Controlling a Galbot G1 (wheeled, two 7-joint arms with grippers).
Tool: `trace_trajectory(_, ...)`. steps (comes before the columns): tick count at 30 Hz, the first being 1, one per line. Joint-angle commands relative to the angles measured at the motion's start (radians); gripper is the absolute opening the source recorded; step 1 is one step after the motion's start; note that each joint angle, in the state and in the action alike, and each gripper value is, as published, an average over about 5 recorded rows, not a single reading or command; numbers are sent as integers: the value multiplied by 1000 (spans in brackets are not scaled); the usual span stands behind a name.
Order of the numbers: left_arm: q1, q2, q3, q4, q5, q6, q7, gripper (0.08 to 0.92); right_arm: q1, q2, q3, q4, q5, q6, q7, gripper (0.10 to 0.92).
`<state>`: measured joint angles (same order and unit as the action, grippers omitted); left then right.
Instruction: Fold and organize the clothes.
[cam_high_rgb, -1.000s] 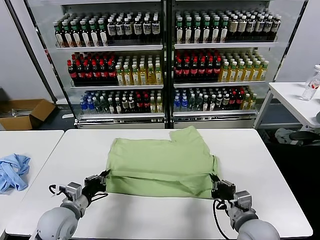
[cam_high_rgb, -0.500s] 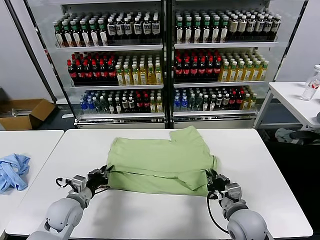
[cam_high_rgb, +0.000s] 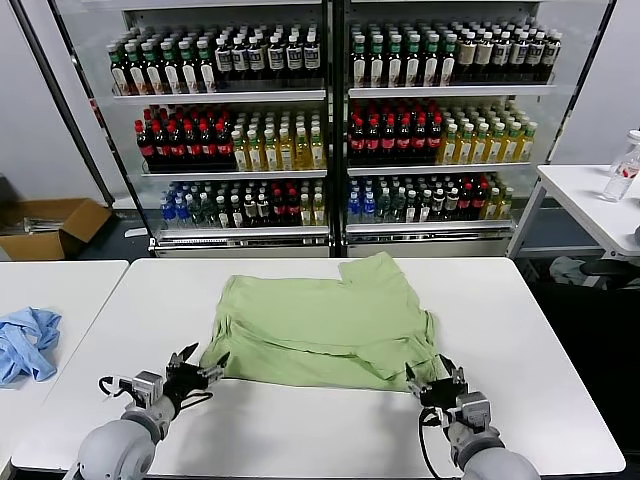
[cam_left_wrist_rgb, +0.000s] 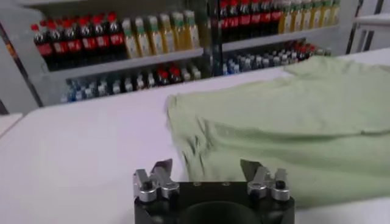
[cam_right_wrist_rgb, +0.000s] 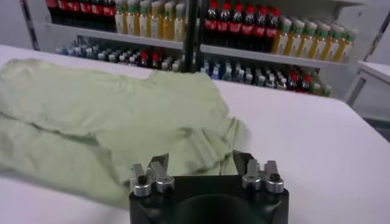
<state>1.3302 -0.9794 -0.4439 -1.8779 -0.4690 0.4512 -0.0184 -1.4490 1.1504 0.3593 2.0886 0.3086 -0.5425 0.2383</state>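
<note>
A light green shirt (cam_high_rgb: 325, 325), partly folded with its plain back up, lies flat on the white table (cam_high_rgb: 300, 430). It has one sleeve pointing to the far side. My left gripper (cam_high_rgb: 197, 362) stands open just off the shirt's near left corner, with nothing between its fingers. In the left wrist view the shirt (cam_left_wrist_rgb: 286, 115) lies beyond the open left gripper (cam_left_wrist_rgb: 207, 167). My right gripper (cam_high_rgb: 432, 372) is open at the near right corner. The right wrist view shows the cloth (cam_right_wrist_rgb: 103, 115) just ahead of the right gripper (cam_right_wrist_rgb: 200, 159), not held.
A crumpled blue cloth (cam_high_rgb: 25, 340) lies on the neighbouring table at the left. Behind the table stands a glass-door drinks cooler (cam_high_rgb: 330, 120). A cardboard box (cam_high_rgb: 50, 225) sits on the floor at the far left. A side table (cam_high_rgb: 590, 200) with a bottle (cam_high_rgb: 622, 168) is at the right.
Both grippers have opened and let go of the shirt's near edge, then drawn back slightly toward me. The folded edge has settled flat on the table.
</note>
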Motion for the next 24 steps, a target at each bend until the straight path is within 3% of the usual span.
trace_trajectory(1,62,-5,-20,-24,-42,85,-60,776,-44,17,3,-15,2,15,18,761)
trace_trajectory(5,51,-8,-14,-19,-52,82,-56,707,-34,19,2,-24,46,19,3,644)
trace_trajectory(18,46,-18,-14,-11,-31,91,-7,335,-6,13,0,-50,117,15,-6,288)
trace_trajectory(24,62,-22,-24,-46,-30,106,6,162,-104,-24,50,97,157,11,2,144)
